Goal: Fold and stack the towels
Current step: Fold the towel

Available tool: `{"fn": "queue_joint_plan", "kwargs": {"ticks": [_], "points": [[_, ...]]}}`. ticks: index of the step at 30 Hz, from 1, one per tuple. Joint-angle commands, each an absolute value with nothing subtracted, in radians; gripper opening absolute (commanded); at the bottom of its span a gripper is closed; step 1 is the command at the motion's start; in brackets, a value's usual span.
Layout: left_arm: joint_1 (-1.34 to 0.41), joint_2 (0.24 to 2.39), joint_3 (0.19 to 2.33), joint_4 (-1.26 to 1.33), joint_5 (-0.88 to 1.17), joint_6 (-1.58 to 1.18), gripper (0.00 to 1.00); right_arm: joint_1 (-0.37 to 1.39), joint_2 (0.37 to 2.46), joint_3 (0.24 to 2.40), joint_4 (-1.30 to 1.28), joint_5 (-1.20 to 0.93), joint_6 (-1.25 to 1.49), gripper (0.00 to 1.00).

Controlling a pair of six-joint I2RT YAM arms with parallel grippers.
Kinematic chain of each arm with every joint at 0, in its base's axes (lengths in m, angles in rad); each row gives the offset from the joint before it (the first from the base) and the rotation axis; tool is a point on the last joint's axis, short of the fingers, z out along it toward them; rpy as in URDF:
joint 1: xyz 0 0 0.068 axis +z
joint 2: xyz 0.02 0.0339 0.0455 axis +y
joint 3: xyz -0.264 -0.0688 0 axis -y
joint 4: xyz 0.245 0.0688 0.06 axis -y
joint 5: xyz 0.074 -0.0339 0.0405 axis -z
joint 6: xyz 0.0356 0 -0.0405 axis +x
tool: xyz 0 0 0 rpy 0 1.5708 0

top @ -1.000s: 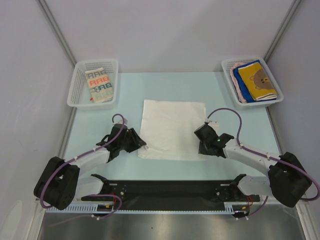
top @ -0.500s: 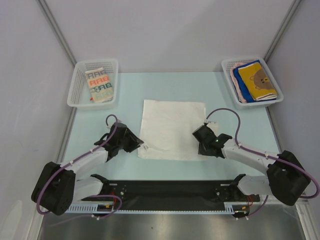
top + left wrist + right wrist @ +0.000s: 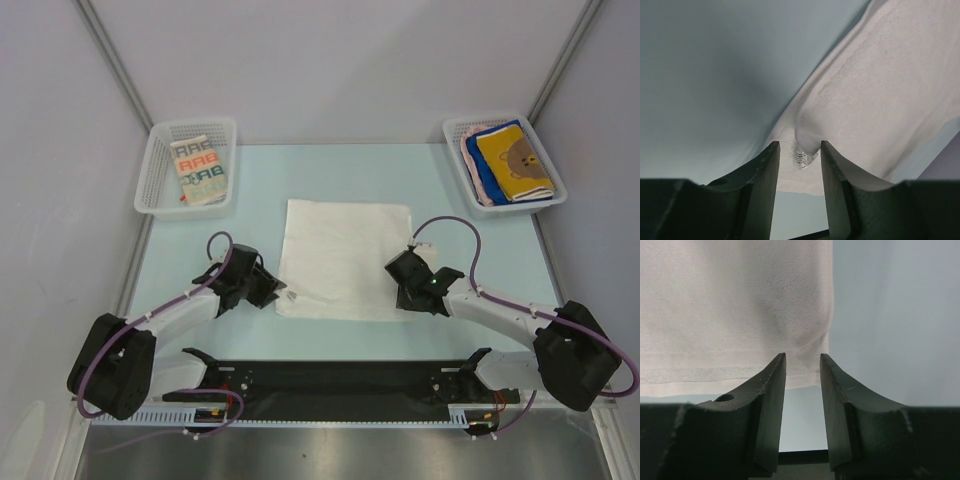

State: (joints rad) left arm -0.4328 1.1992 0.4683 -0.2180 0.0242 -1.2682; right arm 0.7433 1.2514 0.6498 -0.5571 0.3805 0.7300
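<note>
White towel (image 3: 345,258) is lying flat mid-table (image 3: 480,255). RABBIT towel (image 3: 200,168) is sitting in the left basket (image 3: 150,190), bear towel (image 3: 515,160) in the right basket (image 3: 452,135).

Left gripper (image 3: 800,144) is straddling the near-left corner, jaws partly apart, a pucker of cloth and the label (image 3: 802,158) rising between them; nothing pinched yet.

Right gripper (image 3: 802,357) is sitting over the near-right corner, jaws likewise apart, holding nothing (cloth creasing slightly at the tips).

Step, as I'm reading it: taking both near corners for the first fold. Advising: closing on one layer, well inside the hem, lifting together and level, carrying the near edge straight onto the far edge.
</note>
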Motion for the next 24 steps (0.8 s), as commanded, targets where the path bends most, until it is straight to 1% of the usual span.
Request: {"fn": "queue_joint_plan", "kwargs": {"ticks": [1, 6, 9, 24], "points": [[-0.442, 1.215, 0.503, -0.218, 0.003, -1.322, 0.44, 0.749, 1.255, 0.686, -0.552, 0.416, 0.742, 0.39], [-0.442, 1.242, 0.497, -0.192, 0.003, -1.354, 0.49, 0.750, 1.255, 0.684, -0.551, 0.416, 0.741, 0.39], [-0.442, 1.243, 0.491, -0.157, 0.003, -1.371, 0.49, 0.750, 1.256, 0.681, -0.551, 0.417, 0.739, 0.38], [-0.442, 1.267, 0.495, -0.146, 0.006, -1.396, 0.51, 0.750, 1.243, 0.660, -0.543, 0.417, 0.744, 0.38]]}}
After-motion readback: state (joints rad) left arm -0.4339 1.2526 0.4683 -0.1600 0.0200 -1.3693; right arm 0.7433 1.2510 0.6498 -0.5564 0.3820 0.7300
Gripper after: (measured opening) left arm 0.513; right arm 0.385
